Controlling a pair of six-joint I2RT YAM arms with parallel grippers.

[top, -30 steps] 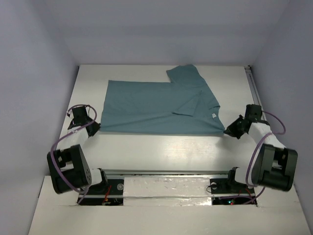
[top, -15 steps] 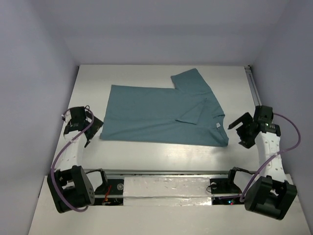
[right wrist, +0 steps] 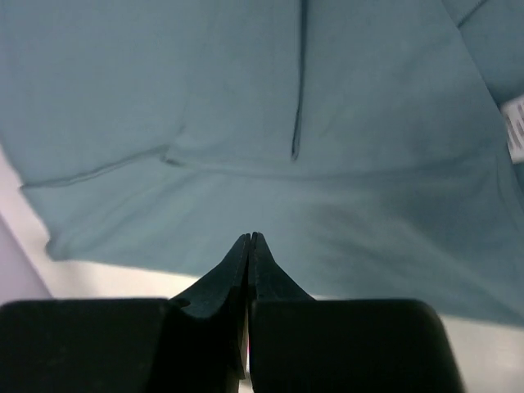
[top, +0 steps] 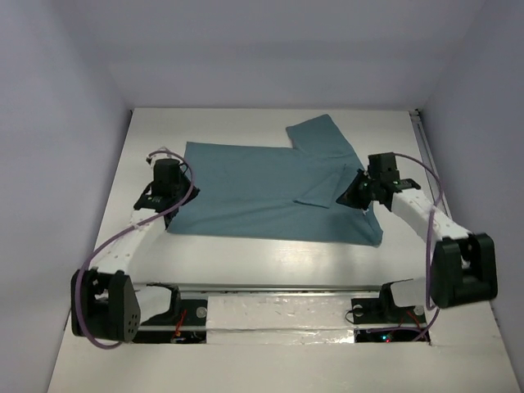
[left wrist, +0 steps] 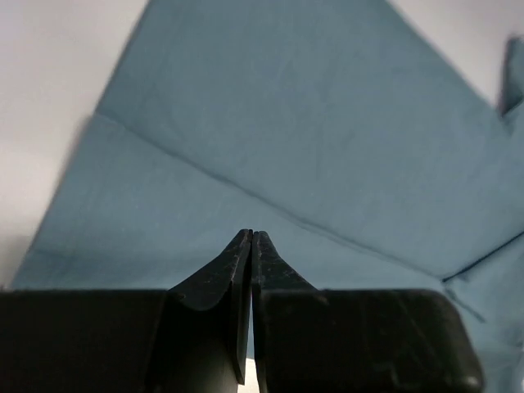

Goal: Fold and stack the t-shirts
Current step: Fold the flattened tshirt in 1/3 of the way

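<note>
One teal t-shirt lies flat on the white counter, toward its far half. Its long axis runs left to right, with the hem at the left and the neck at the right. One short sleeve sticks out toward the far wall. The other side is folded in over the chest, leaving a slanted crease near the collar. The near edge of the cloth runs almost straight, parallel to the counter's near edge.

A small white neck label shows at the right border of the right wrist view. It is too blurred to read, and the cloth itself is plain, with no print.

The left hand is clenched, its two black fingers pressed together, and it hangs over the hem end of the shirt. The right hand is clenched the same way over the neck end, close to the near edge of the cloth. Neither tip touches the fabric.

Purple cables loop along both arms. A metal rail runs along the counter's right side, and pale lilac walls close in the far side and both flanks.
</note>
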